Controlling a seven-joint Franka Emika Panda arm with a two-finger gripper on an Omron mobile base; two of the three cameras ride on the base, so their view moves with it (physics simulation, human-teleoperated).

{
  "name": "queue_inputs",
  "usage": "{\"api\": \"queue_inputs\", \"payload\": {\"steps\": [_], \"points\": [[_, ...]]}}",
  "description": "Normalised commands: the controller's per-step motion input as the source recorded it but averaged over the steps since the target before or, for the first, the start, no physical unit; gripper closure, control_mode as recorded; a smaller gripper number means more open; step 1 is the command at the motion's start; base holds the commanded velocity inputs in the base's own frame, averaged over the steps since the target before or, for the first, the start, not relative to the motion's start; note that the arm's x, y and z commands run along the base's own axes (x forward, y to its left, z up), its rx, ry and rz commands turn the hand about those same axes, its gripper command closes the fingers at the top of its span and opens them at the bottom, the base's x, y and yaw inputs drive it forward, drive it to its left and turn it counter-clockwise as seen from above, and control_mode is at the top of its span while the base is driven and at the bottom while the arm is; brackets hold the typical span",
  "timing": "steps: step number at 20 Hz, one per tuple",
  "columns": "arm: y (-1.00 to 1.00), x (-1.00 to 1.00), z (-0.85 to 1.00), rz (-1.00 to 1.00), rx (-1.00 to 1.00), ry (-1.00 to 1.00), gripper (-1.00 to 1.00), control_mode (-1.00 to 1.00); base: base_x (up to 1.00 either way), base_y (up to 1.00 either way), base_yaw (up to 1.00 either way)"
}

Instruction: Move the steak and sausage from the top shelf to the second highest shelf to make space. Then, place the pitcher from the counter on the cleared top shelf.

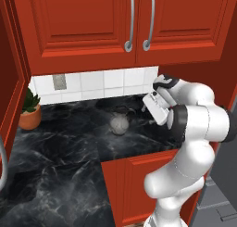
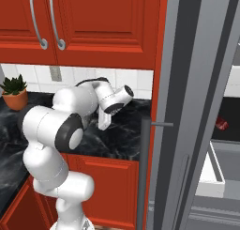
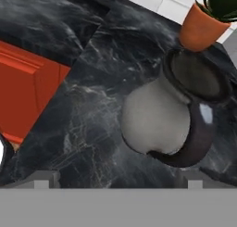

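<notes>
The pitcher [image 1: 119, 123] stands upright on the black marble counter [image 1: 69, 142], a grey-white jug with a dark rim and handle. My gripper [image 1: 147, 106] hangs open just to its right, a little above the counter, holding nothing. In the hand view the pitcher [image 3: 155, 119] looms close ahead, right of centre between the spread fingertips [image 3: 44, 177], and my gripper [image 3: 115, 179] is not touching it. Past the open grey fridge door [image 2: 187, 107], a small red piece of meat [image 2: 221, 124] lies on a black shelf [image 2: 232, 109]. I cannot tell whether it is the steak or the sausage.
A terracotta plant pot [image 1: 30, 116] stands at the counter's back left, by the tiled wall. Red wall cabinets [image 1: 115, 22] hang low over the counter. The red base cabinet [image 1: 134, 184] is below its front edge. A pale drawer [image 2: 211, 172] sits under the fridge shelf.
</notes>
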Motion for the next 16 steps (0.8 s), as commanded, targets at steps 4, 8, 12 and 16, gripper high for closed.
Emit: {"api": "queue_inputs", "payload": {"steps": [4, 8, 12, 16], "points": [[-0.03, 0.41, 0.0, 0.0, 0.05, 0.0, -1.0, -1.0, 0.0, 0.0, 0.0], [0.0, 0.55, 0.0, 0.0, 0.06, 0.01, -1.0, -1.0, 0.0, 0.0, 0.0], [0.0, 0.35, 0.0, 0.0, 0.06, 0.1, -1.0, -1.0, 0.0, 0.0, 0.0], [0.15, 0.12, 0.0, 0.03, 0.07, 0.22, -1.0, -1.0, 0.0, 0.0, 0.0]]}}
